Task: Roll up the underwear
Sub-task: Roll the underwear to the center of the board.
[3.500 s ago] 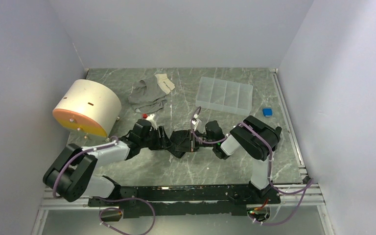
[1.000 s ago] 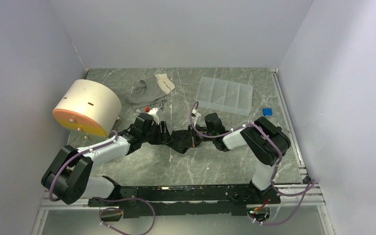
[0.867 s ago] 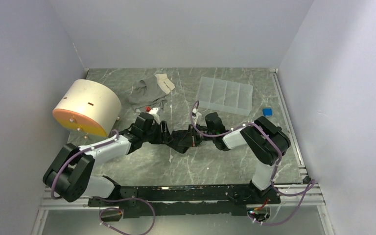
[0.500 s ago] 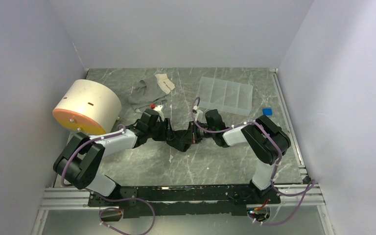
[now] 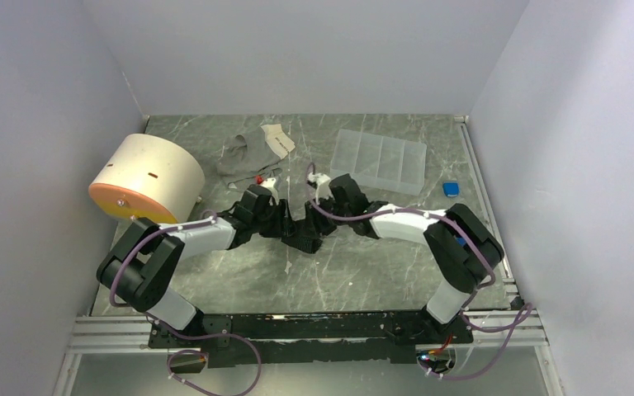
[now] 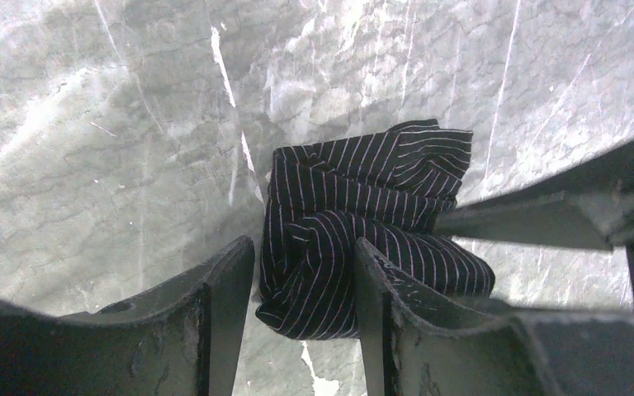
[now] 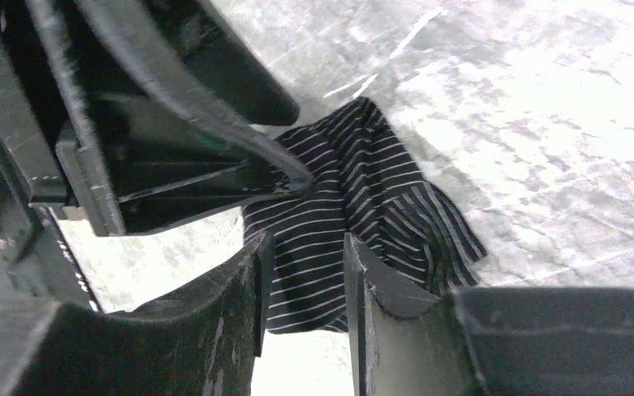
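Note:
The underwear is a black pinstriped bundle, bunched into a loose roll on the marble table between the two arms. My left gripper comes in from the left. In the left wrist view its gripper stands half open over the underwear, with a fold of cloth between the jaws. My right gripper reaches in from the right. In the right wrist view this gripper stands open astride the underwear, its jaws apart over the striped cloth and not pinching it.
A cream cylinder with an orange face lies at the left. A grey cloth pile sits at the back, with a small red-and-white thing near it. A clear compartment box and a small blue object are at the back right.
Both grippers carried the bundle a little farther from the bases. The right gripper was shut on the cloth, has opened, and has swung farther back. The left jaws narrowed slightly.

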`<state>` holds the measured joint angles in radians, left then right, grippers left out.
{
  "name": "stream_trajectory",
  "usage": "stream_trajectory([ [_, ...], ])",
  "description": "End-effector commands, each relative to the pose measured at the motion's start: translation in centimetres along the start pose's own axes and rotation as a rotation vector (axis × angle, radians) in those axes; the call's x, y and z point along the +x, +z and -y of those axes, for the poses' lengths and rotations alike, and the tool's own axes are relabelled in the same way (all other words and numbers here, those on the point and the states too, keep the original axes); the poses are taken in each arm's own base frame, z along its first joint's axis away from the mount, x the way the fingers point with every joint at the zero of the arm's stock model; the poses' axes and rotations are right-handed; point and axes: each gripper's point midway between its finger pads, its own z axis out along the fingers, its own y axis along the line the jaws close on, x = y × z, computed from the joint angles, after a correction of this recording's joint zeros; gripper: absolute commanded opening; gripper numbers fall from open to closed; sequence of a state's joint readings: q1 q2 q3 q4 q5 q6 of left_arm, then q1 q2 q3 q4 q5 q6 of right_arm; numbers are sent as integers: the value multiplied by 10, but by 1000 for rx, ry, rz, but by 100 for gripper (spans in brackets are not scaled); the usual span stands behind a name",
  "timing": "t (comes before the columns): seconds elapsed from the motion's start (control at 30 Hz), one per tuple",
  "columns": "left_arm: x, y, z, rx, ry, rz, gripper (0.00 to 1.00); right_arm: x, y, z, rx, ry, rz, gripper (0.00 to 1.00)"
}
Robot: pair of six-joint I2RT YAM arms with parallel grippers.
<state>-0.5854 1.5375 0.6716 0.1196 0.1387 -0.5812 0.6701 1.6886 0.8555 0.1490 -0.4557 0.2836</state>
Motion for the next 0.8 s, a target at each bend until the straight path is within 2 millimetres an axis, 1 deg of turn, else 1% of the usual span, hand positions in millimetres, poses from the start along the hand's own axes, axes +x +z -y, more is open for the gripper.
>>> stream_trajectory([
  [0.0,20,1,-10,-43,3,-59,52,-2,-3,-4,151,-245,-9,40],
  [0.1,19,1,-9,-46,9,-59,52,0,2,-12,190,-350,11,44],
  [0.17,18,0,-9,-46,10,-58,52,3,6,-11,204,-363,-6,44],
  [0.2,18,0,-9,-44,13,-58,52,5,8,-8,223,-362,-16,42],
  [0.23,18,0,-9,-45,11,-59,52,7,9,-4,240,-361,-28,34],
  [0.3,17,-1,-7,-41,8,-54,52,13,11,-1,239,-364,-45,23],
  [0.37,15,-3,-4,-28,-2,-45,53,20,13,-2,225,-338,-57,9],
  [0.4,14,-4,-2,-21,-10,-40,55,22,13,0,215,-316,-58,5],
  [0.47,9,-7,3,-6,-26,-23,61,34,13,1,159,-224,-68,1],
  [0.53,1,-14,9,11,-40,4,68,40,11,7,110,-117,-60,0],
  [0.6,-8,-22,17,39,-46,39,72,40,7,11,50,-27,-18,0],
  [0.63,-11,-26,22,62,-45,54,74,42,6,9,17,5,-10,0],
  [0.7,-18,-32,31,100,-39,83,76,44,4,13,-13,66,-2,0],
  [0.77,-21,-36,34,114,-31,96,76,48,4,18,-29,115,-4,1],
])
